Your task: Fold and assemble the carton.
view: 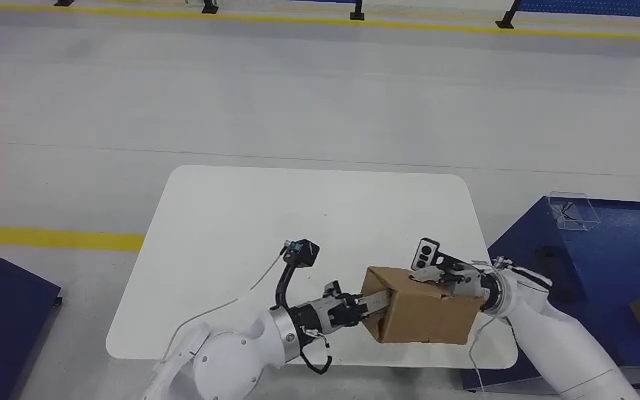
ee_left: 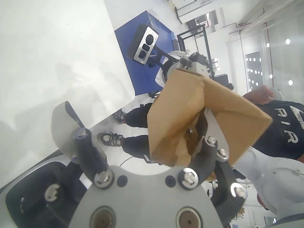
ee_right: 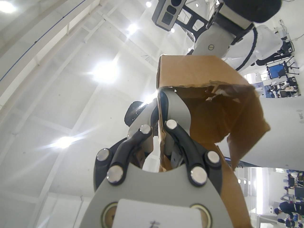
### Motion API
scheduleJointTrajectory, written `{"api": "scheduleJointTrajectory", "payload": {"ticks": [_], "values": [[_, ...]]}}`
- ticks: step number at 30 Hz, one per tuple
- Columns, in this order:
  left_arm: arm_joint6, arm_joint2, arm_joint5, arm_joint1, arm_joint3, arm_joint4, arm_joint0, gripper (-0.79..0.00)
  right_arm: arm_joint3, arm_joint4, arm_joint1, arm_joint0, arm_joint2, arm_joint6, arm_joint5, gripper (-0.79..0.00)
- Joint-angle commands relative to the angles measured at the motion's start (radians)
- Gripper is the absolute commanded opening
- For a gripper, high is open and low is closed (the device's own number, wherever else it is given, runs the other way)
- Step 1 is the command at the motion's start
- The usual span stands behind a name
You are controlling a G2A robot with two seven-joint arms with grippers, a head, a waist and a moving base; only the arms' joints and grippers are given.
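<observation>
1. The carton [view: 425, 315] is held between both grippers over the near right edge of the table [view: 300, 220]. I cannot tell whether it touches the tabletop.
2. Done, as I judge it: the body is opened out into a box shape. Flat faces and creased corners show from above.
3. Left to do: the ends. The left wrist view looks into an open end. The right wrist view shows a loose flap with a ragged, torn edge hanging free. No end looks closed, so folding the flaps in and locking them is not yet done.
4. The right gripper [ee_right: 160, 112] is clamped on the edge of one carton wall, with the board pinched between its fingers.
5. The left gripper [ee_left: 137, 117] is spread wide. One finger [ee_left: 215, 129] sits inside the open end against a panel. The other finger [ee_left: 63, 122] stands free outside, over the table.
6. Around: a blue stand [view: 590, 270] sits just beside the table on the right, with a small clear box [view: 572, 210] on it. A blue block [view: 20, 300] lies off the table's left side.
7. In the way, by my reading: the finger inside the open end would block the flaps there until it comes out. The clamped wall cannot fold while it is pinched. The torn edge may crease badly or fail to tuck
</observation>
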Motion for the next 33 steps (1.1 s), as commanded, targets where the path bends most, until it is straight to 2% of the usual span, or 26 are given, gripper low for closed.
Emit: {"api": "scheduleJointTrajectory", "payload": {"ticks": [1,5,12,19,21,23,25,28,31,33], "values": [[0.009,-0.042,0.0,0.006,-0.027,-0.004,0.029,0.0,0.017,0.011,0.0,0.012,0.008,-0.011,0.011,-0.785],[0.026,-0.147,-0.027,0.02,-0.072,-0.036,0.1,0.0,0.039,0.054,0.001,0.024,0.017,-0.054,0.055,-0.785],[0.04,-0.315,-0.087,0.033,-0.094,-0.17,0.205,0.0,0.039,0.054,0.001,0.024,0.017,-0.054,0.055,-0.785],[0.052,-0.325,-0.096,0.033,-0.094,-0.185,0.213,0.0,0.039,0.054,0.001,0.024,0.017,-0.054,0.055,-0.785],[0.052,-0.325,-0.096,0.033,-0.094,-0.185,0.213,0.0,0.023,0.072,0.001,0.025,0.027,-0.103,0.074,-0.785],[0.052,-0.325,-0.096,0.033,-0.094,-0.185,0.213,0.0,-0.004,0.157,0.002,0.043,0.062,-0.242,0.161,-0.785],[0.052,-0.325,-0.096,0.033,-0.094,-0.185,0.213,0.0,-0.02,0.341,0.0,0.058,0.089,-0.446,0.296,-0.785],[0.052,-0.325,-0.096,0.033,-0.094,-0.185,0.213,0.0,-0.025,0.724,-0.005,0.072,0.085,-0.887,0.393,-0.785],[0.052,-0.325,-0.096,0.033,-0.094,-0.185,0.213,0.0,-0.113,1.142,0.001,0.091,0.051,-1.453,0.232,-0.785],[0.052,-0.325,-0.096,0.033,-0.094,-0.185,0.213,0.0,-0.189,1.394,0.007,0.116,0.043,-1.809,0.015,-0.785]]}}
